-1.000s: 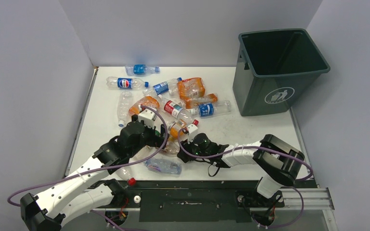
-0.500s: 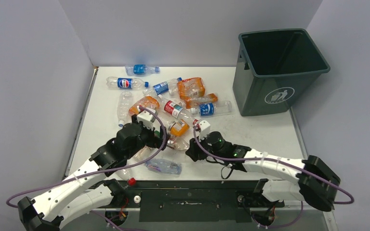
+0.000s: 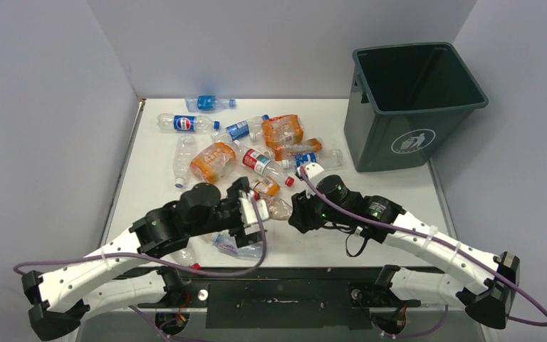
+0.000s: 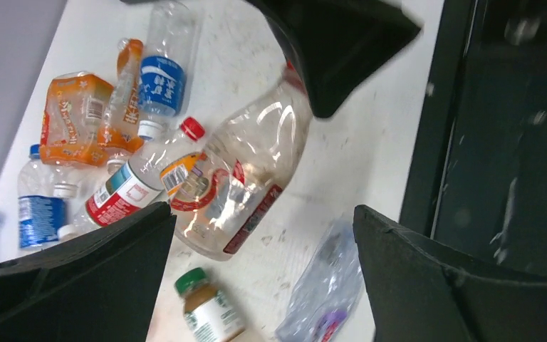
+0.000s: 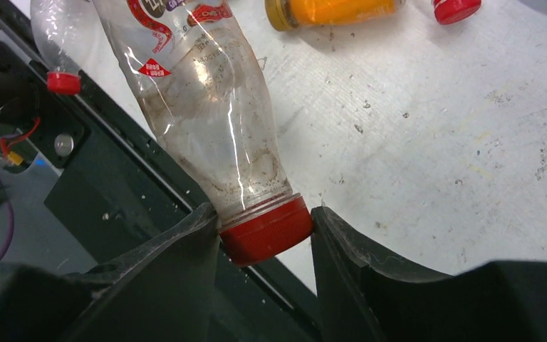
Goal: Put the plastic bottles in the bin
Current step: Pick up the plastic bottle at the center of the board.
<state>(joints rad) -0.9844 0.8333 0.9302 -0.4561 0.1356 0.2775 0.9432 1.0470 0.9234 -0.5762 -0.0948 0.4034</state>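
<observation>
Clear bottle [image 5: 206, 107], cap [image 5: 265, 231] between right fingers [image 5: 352, 246]

Right gripper [image 5: 266, 221]: fingers pinch the red cap of a clear red-labelled plastic bottle [image 5: 206, 107], which holds them partly open. The bottle body juts out ahead of the fingertips. Left gripper [image 4: 261, 214]: fingers [image 4: 78, 285] spread wide, with that same bottle lying across the space ahead of them, so the two grippers are crowded together. A crushed clear plastic bottle [image 4: 324, 285] lies just inside the right-hand finger. Past the left fingertips is a touching heap of orange and clear plastic bottles [image 3: 256, 146]. Right of the right fingers, the bare white tabletop [image 3: 370, 189] is open up to the open-topped dark grey-green square plastic bin [image 3: 392, 135].
</observation>
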